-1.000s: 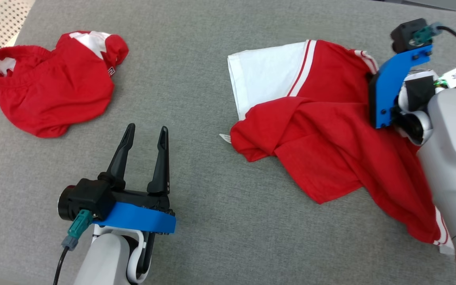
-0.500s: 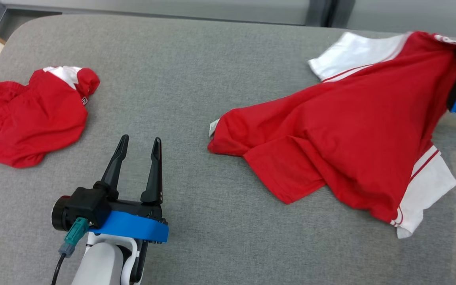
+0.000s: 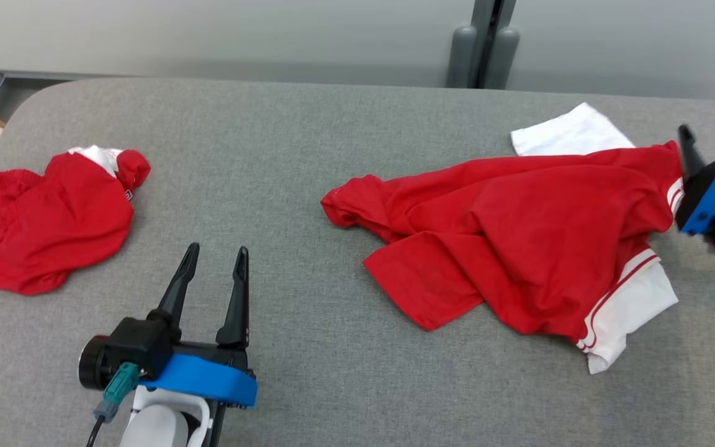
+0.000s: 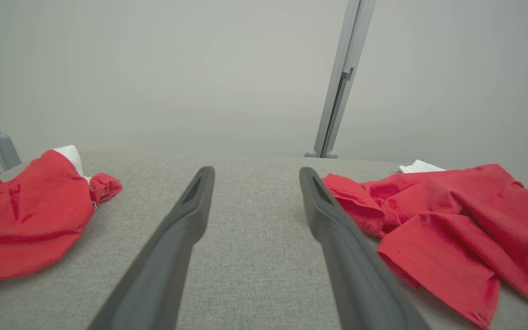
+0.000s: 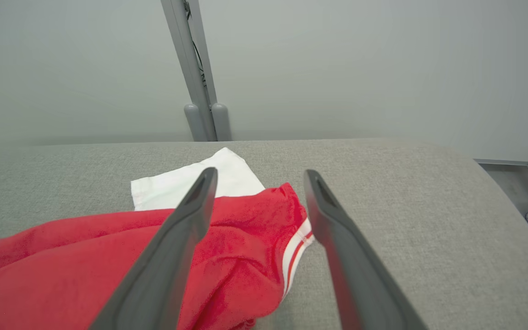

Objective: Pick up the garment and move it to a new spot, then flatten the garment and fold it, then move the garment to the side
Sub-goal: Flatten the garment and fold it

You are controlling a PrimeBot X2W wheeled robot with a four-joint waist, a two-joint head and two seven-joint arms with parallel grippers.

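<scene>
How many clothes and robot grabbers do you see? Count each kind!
Clothes: 2, the red and white shirt and the crumpled red garment.
Grippers: 2, the left gripper and the right gripper.
Total: 4

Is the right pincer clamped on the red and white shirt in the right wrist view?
No: the right pincer stands wide open, and the red and white shirt lies slack on the grey table.
</scene>
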